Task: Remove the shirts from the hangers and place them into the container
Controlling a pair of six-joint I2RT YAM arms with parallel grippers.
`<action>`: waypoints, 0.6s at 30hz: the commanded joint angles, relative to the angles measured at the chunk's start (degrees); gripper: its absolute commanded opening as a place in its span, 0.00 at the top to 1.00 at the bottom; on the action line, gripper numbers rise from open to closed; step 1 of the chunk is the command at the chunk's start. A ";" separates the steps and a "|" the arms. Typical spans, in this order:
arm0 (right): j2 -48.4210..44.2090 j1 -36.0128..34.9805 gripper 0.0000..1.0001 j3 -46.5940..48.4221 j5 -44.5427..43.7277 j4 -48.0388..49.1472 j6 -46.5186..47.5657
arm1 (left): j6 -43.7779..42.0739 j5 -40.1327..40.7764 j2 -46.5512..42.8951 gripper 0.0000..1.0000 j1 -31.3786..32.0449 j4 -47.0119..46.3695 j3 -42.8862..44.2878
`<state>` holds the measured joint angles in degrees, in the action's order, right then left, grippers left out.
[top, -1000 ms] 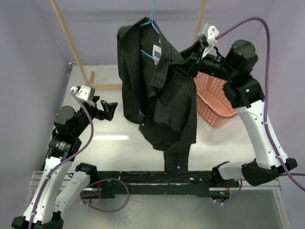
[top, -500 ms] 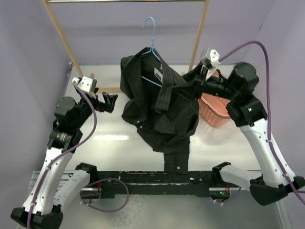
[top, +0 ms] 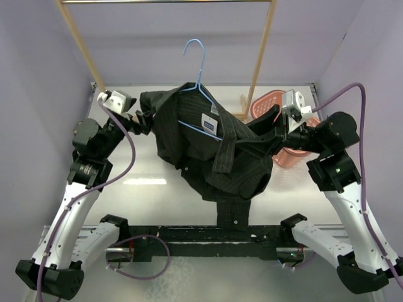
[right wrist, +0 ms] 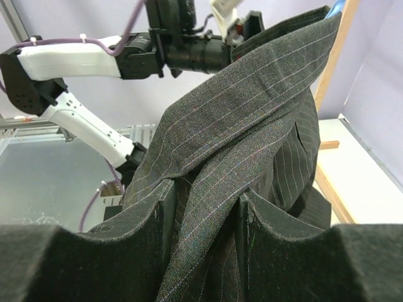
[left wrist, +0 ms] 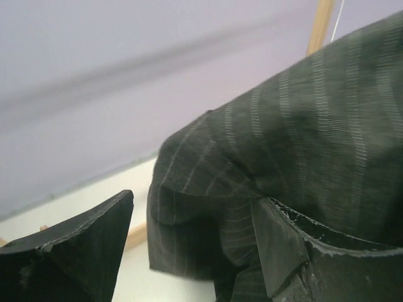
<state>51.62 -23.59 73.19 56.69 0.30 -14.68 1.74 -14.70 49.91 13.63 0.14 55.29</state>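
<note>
Seen from above, a dark pinstriped shirt (top: 214, 151) was draped over a blue wire hanger (top: 200, 88) at the middle of the table (top: 157, 189); the hook pointed to 12 o'clock, below the wooden rack (top: 261, 47); whether it hung from the rack could not be told. A white-blue label (top: 210, 124) showed at the collar; the hem reached toward 6 o'clock. The left gripper (top: 143, 119) sat at the shirt's 9 o'clock shoulder, its jaws apart; in its wrist view a fold of cloth lay between them, touching one finger and clear of the other. The right gripper (top: 274, 129), at the shirt's 3 o'clock, was clamped on a bunched fold of the shirt. The pink basket (top: 267, 104) stood at 2 o'clock, partly hidden behind the right arm; the shirt was outside it.
</note>
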 commanded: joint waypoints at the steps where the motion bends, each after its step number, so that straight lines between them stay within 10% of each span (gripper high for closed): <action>1: 0.23 0.00 1.00 -0.47 0.55 6.35 -2.06 | -1.98 -5.92 -3.85 0.23 -0.13 -8.61 2.01; 18: 2.26 -0.05 1.00 -0.17 1.19 12.70 -5.21 | -3.50 -13.15 -1.48 0.36 -0.09 -0.20 6.76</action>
<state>55.77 -23.57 72.25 56.38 5.26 -18.28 -2.15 -25.52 44.77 13.63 0.95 61.47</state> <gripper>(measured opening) 0.415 0.674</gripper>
